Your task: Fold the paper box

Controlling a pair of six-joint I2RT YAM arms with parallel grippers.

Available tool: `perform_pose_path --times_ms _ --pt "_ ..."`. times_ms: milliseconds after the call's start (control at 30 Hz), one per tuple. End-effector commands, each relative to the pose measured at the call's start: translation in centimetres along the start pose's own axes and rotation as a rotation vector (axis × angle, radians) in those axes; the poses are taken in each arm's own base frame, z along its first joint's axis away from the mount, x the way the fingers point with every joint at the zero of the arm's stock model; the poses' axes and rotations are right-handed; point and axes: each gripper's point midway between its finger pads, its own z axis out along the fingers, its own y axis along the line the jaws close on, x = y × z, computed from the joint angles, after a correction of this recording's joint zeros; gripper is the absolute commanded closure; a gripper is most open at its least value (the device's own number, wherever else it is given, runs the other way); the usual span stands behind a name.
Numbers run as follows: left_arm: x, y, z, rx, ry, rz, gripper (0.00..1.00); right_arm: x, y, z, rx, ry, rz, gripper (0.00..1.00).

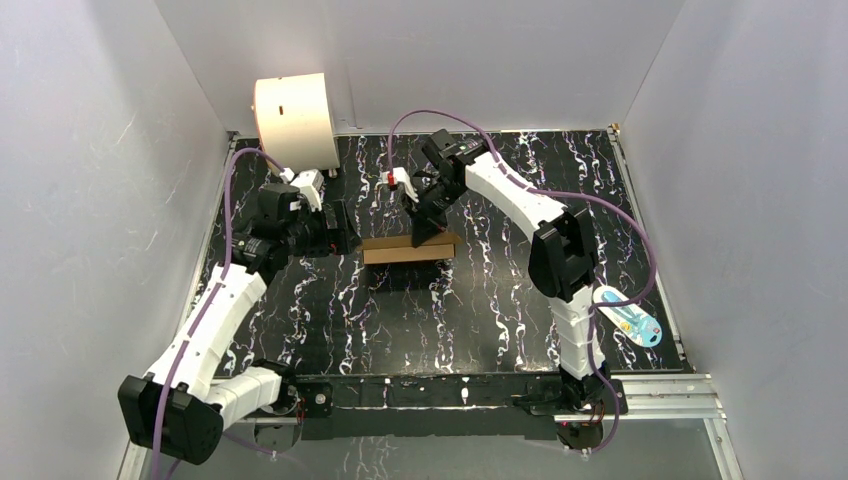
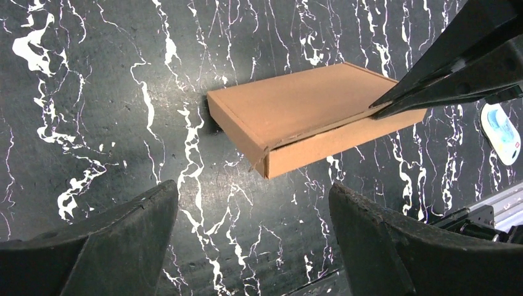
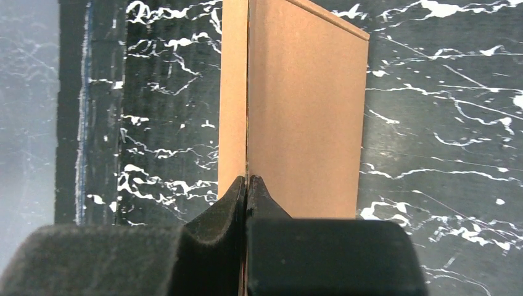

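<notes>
Top view looks down from behind; both wrist views look closely onto the paper box point(image 2: 302, 114)

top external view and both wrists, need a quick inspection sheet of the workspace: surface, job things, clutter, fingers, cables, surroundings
surface: black table with white marble veins
job's things: paper box, brown cardboard, folded into a shallow closed shape near mid-table; lid seam gapes slightly at one corner
clutter: cream drum at the far left corner; small blue-and-white item at the right edge
grippers: left fingers open, apart from the box; right fingers shut, tips at the lid seam
cables: purple cables run along both arms, clear of the box
surroundings: pale walls on three sides; metal rail at the near edge
</notes>
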Motion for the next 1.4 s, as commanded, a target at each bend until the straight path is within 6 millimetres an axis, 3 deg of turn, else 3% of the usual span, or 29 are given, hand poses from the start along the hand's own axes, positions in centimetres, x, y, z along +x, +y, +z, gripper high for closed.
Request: perform_pose_path --times_ms 0,267,500,733,1367 --pt "-0.5 -1.0 -1.9 0.038 -0.014 0.026 0.12 -0.4 3.0 -0.2 -0.113 -0.039 0.033 0.95" --pt "-0.4 -1.7 -2.5 0.07 -0.011 0.031 0.12 -2.3 3.6 -1.3 -0.086 -0.087 0.038 0.93" --pt "0.8 -1.1 -1.3 0.067 0.023 0.025 0.12 -0.6 2.0 0.2 -0.082 -0.03 0.12 0.89" --pt "0.7 -0.7 -0.3 0.053 0.029 0.028 0.12 -0.1 -0.7 0.3 0.011 0.02 0.132 0.78" --pt "-0.7 -0.7 1.4 0.051 0.037 0.059 0.12 -3.2 -2.9 -2.9 0.232 -0.014 0.015 0.51"
